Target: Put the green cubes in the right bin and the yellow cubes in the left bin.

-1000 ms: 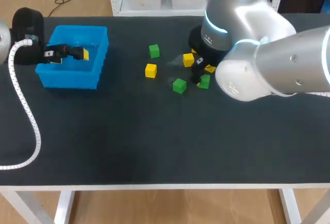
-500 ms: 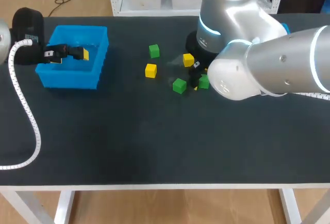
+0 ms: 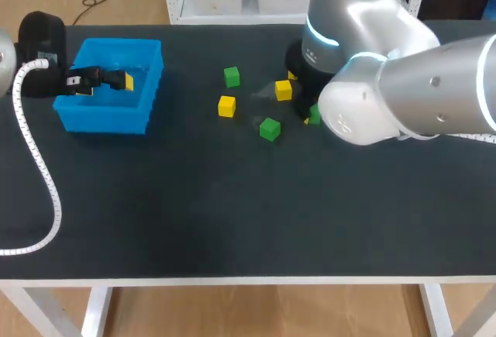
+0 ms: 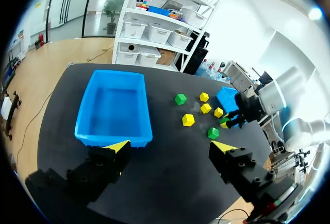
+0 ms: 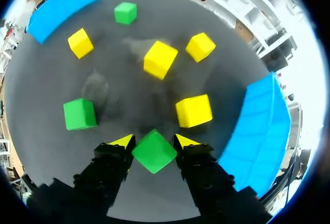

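Right gripper (image 5: 153, 142) pinches 1 green cube (image 5: 153, 153) right of centre, seemingly across its corners; it could twist out before the right bin (image 5: 258, 126). Left gripper (image 4: 170, 147) hangs spread, empty, above the left bin (image 4: 111, 105).

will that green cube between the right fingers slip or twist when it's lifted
The green cube looks rigid and probably light, a small plain block. It sits turned cornerwise in the right gripper, so it may twist when lifted. With flat faces, it is unlikely to roll.
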